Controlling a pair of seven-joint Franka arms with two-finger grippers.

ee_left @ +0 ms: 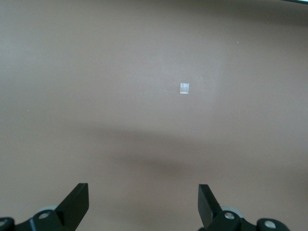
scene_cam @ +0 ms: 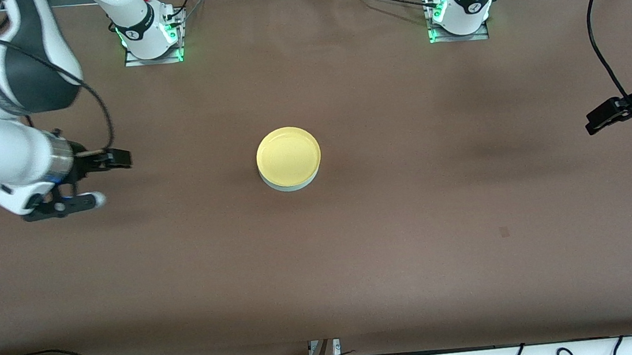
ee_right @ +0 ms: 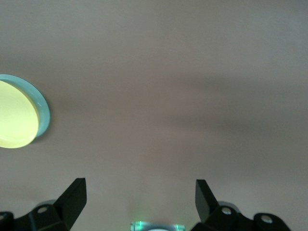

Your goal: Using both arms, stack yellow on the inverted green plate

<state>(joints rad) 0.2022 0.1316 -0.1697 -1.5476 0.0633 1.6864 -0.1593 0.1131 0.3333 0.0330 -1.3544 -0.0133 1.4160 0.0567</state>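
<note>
Sitting mid-tabletop, the yellow plate (scene_cam: pixel 288 156) rests rim-up on the green plate (scene_cam: pixel 293 185), of which only a pale mint crescent shows around its 6 o'clock edge; the right wrist view catches the same pair, yellow (ee_right: pixel 14 115) ringed by green (ee_right: pixel 42 113). Judging by this, the stack looks made. Both plates appear stiff, light and smooth, probably hard plastic or melamine, so they would likely slip under a loose pinch and slide on each other if nudged sideways. Their best hold looks like the low raised rim, pinched edge-on; the flat middle offers nothing to grip. No brand, label or writing can be read on either plate.

Outward from the stack, the brown tabletop (scene_cam: pixel 413 220) carries one small pale square mark (ee_left: pixel 184 87), blank of text. At 9 o'clock from the plates, toward its own end of the tabletop, the right hand (scene_cam: pixel 99 181) hangs spread wide and empty. At 3 o'clock, well apart from the plates, the left hand (scene_cam: pixel 605 115) likewise hangs wide and holds nothing. Small logos on the arm bases are too tiny to read.
</note>
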